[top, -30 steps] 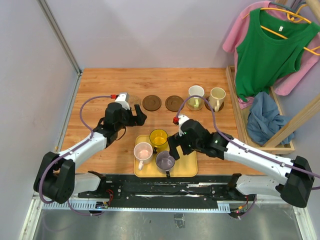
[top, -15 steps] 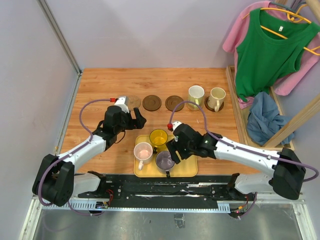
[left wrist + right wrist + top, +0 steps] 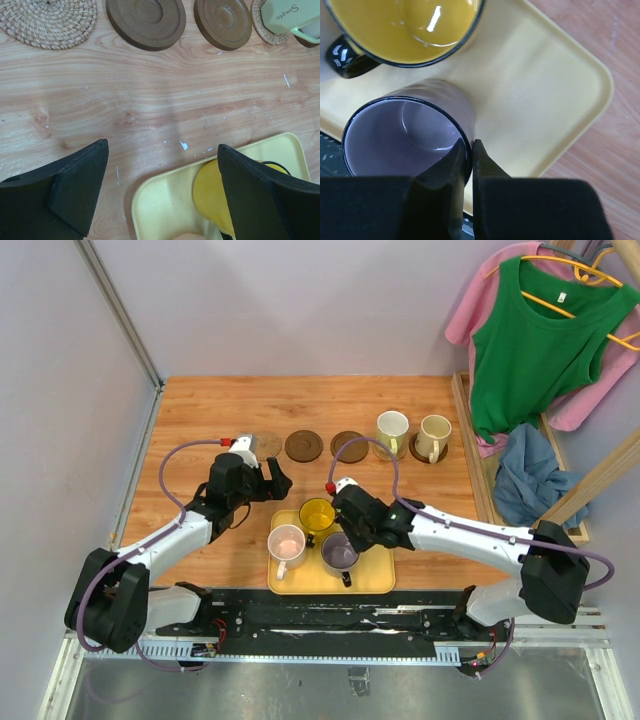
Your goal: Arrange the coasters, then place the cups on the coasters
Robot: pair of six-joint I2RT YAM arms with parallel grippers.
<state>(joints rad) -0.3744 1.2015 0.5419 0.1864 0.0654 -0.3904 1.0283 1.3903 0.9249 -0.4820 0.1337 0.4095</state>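
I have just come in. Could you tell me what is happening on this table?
The right gripper is shut on the rim of the grey-purple cup, which sits on the yellow tray beside the pink cup and the yellow cup. The left gripper is open above the table and holds nothing. Three coasters in the far row are bare; the pale green-white cup and the cream cup already stand on the other two.

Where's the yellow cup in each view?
Top external: yellow cup at centre, on the far side of the tray.
Left wrist: bottom right, at the tray's far edge, partly behind a tool finger.
Right wrist: top left, above the purple cup.
Shared landmark: the yellow tray.
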